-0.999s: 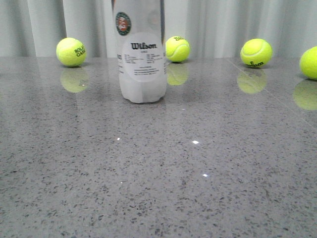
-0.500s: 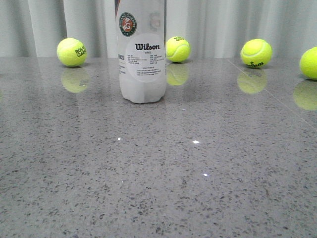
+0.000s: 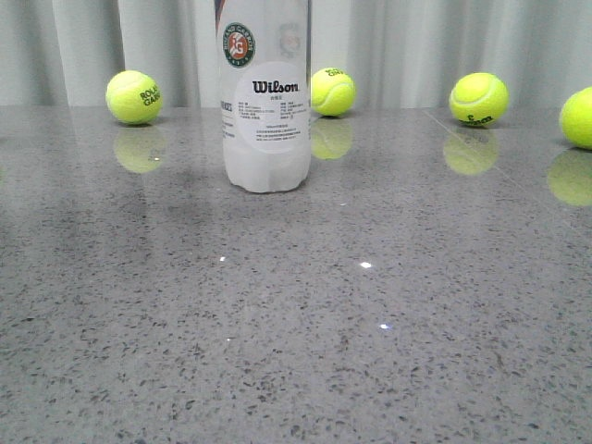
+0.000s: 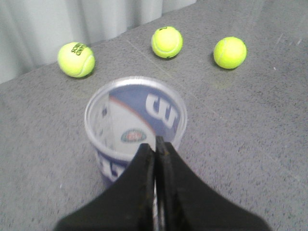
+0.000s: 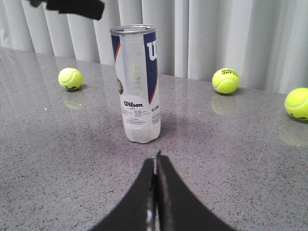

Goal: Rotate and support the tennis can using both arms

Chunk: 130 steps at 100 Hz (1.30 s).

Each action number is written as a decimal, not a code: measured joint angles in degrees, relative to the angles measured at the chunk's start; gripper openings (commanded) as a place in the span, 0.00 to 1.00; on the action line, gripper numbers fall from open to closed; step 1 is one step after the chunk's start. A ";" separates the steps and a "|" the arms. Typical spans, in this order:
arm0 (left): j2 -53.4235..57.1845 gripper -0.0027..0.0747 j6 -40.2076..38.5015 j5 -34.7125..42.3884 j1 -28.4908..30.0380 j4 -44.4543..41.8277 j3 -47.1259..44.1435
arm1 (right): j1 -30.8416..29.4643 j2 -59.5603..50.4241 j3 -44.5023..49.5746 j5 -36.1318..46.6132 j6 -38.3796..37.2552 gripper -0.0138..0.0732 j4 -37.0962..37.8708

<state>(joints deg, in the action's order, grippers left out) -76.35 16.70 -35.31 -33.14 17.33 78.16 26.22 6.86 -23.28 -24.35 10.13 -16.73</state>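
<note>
The tennis can (image 3: 266, 102) stands straight up on the gray table (image 3: 370, 324). In the front view it sits far back, at about 11 o'clock from the middle of the table. Its top is open and it looks empty inside. The round white Wilson label faces the front camera.

Tennis balls lie behind it by the curtain. One ball (image 3: 134, 96) is at about 9 o'clock from the can, well apart. Another ball (image 3: 332, 91) is just past the can at 3 o'clock. Two more, a third ball (image 3: 478, 98) and a fourth ball (image 3: 579, 117), lie farther out on that side.

The left gripper (image 4: 158, 144) hangs in the air beside the can, short of the edge closest to its camera. Its two fingers are pressed tight together with nothing between them. The tips do not touch the rim.

The right gripper (image 5: 156, 159) is low over the table, pointing at the can from a little way off. Its fingers are also squeezed together, holding nothing.

The job looks like it is about done. To do it again, the fingers should open wide first, wider than the can. One arm should steady the can while the other turns it. Go slowly, because a tall empty can tips over with a small push. Stay away from the balls so they do not roll.
</note>
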 measured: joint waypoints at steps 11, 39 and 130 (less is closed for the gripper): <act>4.98 0.01 0.00 3.04 0.00 0.00 -8.51 | 0.00 0.00 0.00 0.00 0.00 0.09 0.00; 16.50 0.01 0.00 7.35 1.21 -1.09 -25.67 | 0.00 0.00 0.00 0.00 0.00 0.09 0.00; 52.99 0.01 -5.37 24.16 26.04 -11.38 -59.74 | 0.00 0.00 0.00 0.00 0.00 0.09 0.00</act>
<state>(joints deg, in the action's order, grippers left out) -23.36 11.33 -11.15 -7.10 5.95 18.42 26.22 6.86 -23.28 -24.35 10.13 -16.73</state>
